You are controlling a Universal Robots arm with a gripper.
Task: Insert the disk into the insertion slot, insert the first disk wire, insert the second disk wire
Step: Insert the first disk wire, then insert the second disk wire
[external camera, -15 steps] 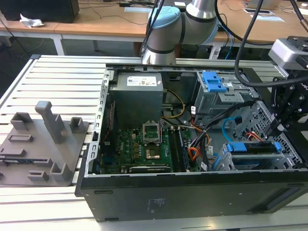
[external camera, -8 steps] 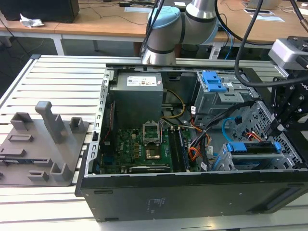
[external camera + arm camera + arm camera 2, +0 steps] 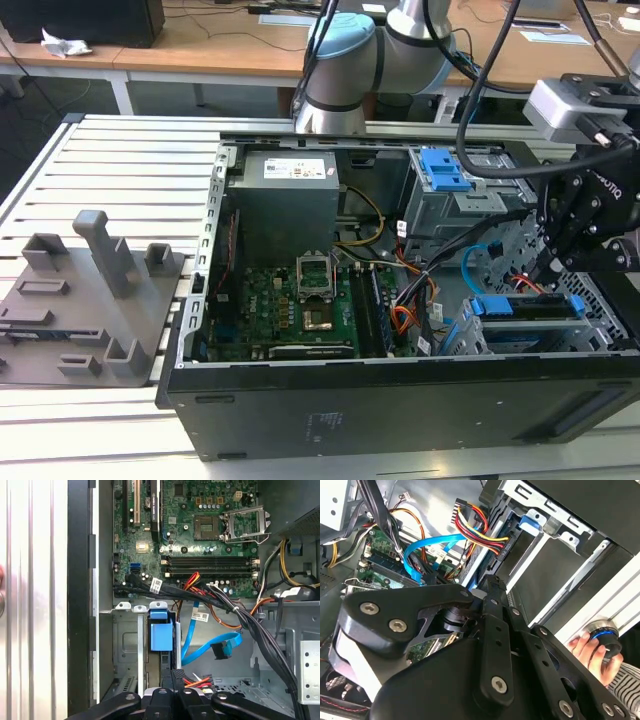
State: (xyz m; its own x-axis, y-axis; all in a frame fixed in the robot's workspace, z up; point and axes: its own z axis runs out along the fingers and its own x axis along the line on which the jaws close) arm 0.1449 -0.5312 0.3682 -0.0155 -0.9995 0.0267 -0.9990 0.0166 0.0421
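Note:
The disk, in its blue carrier, sits inside the insertion slot, a grey metal cage at the case's front corner. My gripper reaches down at the disk's rear edge, and its black fingers are pressed together. The first disk wire, red, orange and black, ends right at the fingertips, and its plug is just beyond them. The second disk wire, a flat light-blue cable, hangs loose beside them with its dark plug free. In the second wrist view it curves over the motherboard.
The open case holds a green motherboard, a power supply and a taller bay with a blue latch. Thick black cables cross near the cage. A person's hand rests on a knob outside the case. A grey fixture stands on the table.

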